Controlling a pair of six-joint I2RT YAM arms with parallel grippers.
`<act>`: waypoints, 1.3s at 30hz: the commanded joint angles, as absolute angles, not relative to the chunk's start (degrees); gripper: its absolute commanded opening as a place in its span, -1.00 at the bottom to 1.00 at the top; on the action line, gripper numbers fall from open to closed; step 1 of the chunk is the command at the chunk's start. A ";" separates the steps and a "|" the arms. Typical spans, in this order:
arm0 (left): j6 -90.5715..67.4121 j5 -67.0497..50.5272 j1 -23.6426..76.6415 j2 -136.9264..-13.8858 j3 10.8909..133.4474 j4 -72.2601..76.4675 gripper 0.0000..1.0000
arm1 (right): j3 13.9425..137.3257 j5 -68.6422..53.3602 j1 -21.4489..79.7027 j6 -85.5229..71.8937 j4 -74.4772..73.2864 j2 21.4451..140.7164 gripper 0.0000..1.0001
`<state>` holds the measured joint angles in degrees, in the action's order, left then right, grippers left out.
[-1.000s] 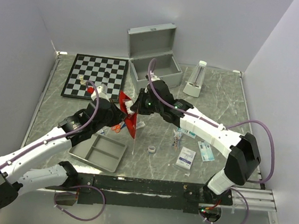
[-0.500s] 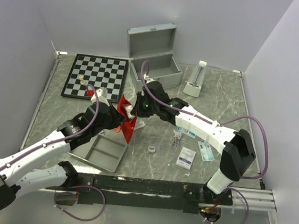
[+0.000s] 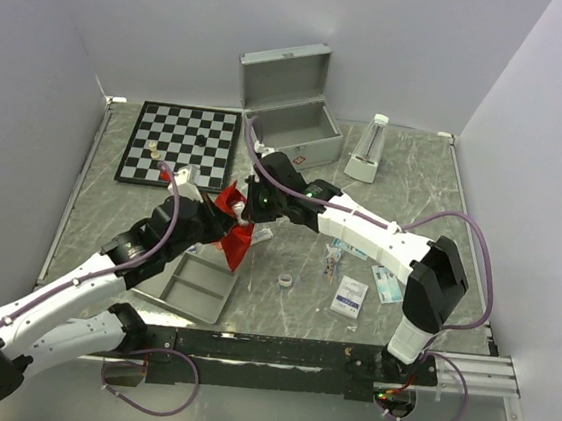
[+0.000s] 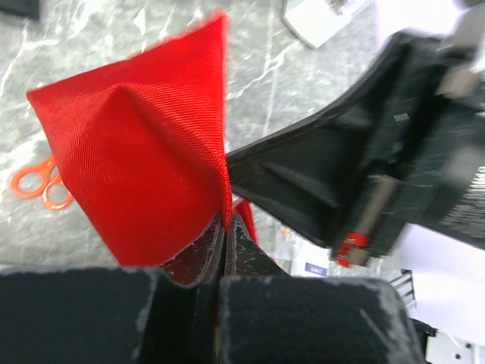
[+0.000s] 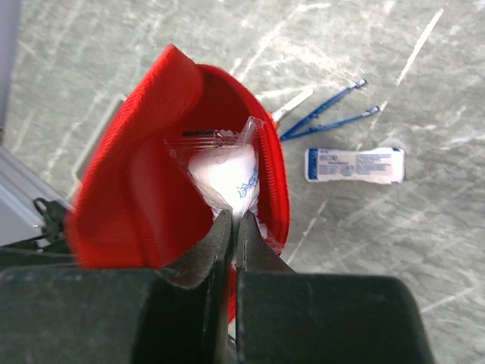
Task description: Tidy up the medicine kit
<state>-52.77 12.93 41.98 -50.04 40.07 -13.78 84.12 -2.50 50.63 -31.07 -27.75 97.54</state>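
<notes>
Progress looked early. On the left, the shallow grey tray (image 3: 168,281) lay on the bench (image 3: 414,184) with no contents showing. Just right of it, the left hand (image 4: 225,227) was clamped shut on an edge of the red pouch (image 4: 136,152), holding it up off the bench. Next to it, the right hand (image 5: 232,227) reached into the pouch's open mouth, pinched tight on a clear packet of white dressing (image 5: 227,171). Farther back, at the centre, the medicine kit (image 3: 290,121) stood with its lid up and, as far as the top view showed, nothing inside. To the right, a tape roll (image 3: 284,282), a small box (image 3: 349,296) and blue tweezers (image 5: 326,114) lay loose on the bench, so nearly all the sorting seemed left to do.
</notes>
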 commanded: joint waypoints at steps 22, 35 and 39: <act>-52.56 9.85 42.27 -51.68 40.96 -11.25 -0.98 | 84.55 7.20 50.80 -31.46 -24.61 94.31 -1.00; -53.17 9.14 42.36 -49.48 40.61 -10.11 -0.98 | 82.18 4.49 50.10 -29.88 -20.83 93.34 0.11; -53.26 10.28 42.28 -49.39 40.78 -11.16 -0.98 | 81.56 3.78 50.10 -29.62 -20.74 91.41 0.33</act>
